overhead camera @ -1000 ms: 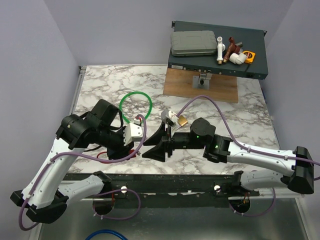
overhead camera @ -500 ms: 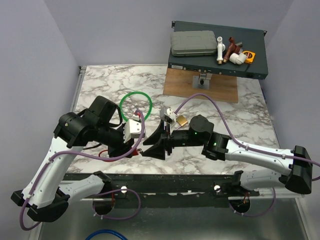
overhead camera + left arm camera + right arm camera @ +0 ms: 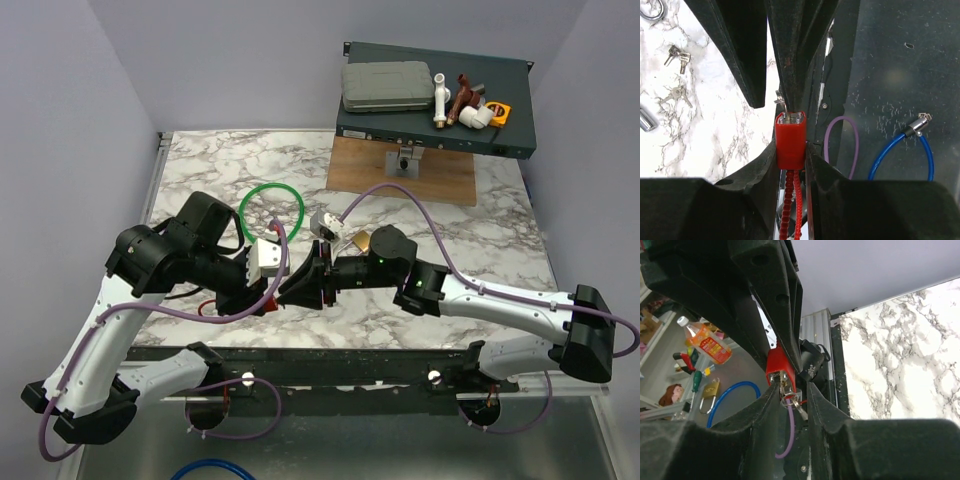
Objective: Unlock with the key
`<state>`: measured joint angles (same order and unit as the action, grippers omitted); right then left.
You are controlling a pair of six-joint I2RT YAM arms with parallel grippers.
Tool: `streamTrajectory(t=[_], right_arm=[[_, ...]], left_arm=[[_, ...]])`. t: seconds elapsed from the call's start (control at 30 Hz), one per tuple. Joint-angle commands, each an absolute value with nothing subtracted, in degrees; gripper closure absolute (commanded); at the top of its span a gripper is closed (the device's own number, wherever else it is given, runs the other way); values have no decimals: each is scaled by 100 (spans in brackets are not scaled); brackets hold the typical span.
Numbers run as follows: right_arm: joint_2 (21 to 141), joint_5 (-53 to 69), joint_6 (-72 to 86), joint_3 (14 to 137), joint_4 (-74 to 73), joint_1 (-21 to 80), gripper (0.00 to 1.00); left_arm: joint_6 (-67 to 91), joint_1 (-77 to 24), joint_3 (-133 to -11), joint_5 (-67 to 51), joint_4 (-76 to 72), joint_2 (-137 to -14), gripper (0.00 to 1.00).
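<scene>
My left gripper (image 3: 791, 150) is shut on a small red padlock (image 3: 790, 140) whose red coiled cable hangs down between its fingers. It holds the lock above the table's near edge (image 3: 268, 300). A small metal key (image 3: 785, 389) sticks in the lock's silver end face, with a ring and a second key hanging from it. My right gripper (image 3: 792, 390) faces the lock head-on. Its fingers stand a little apart on either side of the key, and a gap shows on the key's right side. The key's head also shows in the left wrist view (image 3: 781, 101).
A brass padlock (image 3: 357, 241) lies behind the right wrist and a green cable loop (image 3: 271, 211) behind the left arm. Loose keys (image 3: 677, 52) lie on the marble. A dark box with parts (image 3: 430, 100) stands at the back on a wooden board (image 3: 400, 172).
My right gripper has partly closed beside the left gripper, and its fingers now straddle the key. The left gripper shifted slightly with the red lock still held.
</scene>
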<state>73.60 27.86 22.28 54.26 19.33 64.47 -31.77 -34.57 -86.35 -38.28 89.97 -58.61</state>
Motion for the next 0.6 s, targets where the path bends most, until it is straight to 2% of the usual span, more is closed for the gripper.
streamTrajectory(t=[0.0, 0.2, 0.47, 0.57], right_arm=[[7467, 3044, 2333, 5642, 2123, 6390, 75], [7549, 3188, 2438, 5660, 2079, 6378, 98], [7591, 3223, 2728, 5688, 2174, 6328, 99], [7732, 3284, 3108, 5779, 2259, 6248, 99]], left_arm=[[-3271, -3427, -8766, -4058, 9165, -5774, 100], [-3208, -3419, -8769, -3964, 8975, -5723, 100], [-3076, -3431, -8808, -3551, 8483, -5661, 100], [-3187, -3673, -8974, -2838, 8316, -5738, 100]])
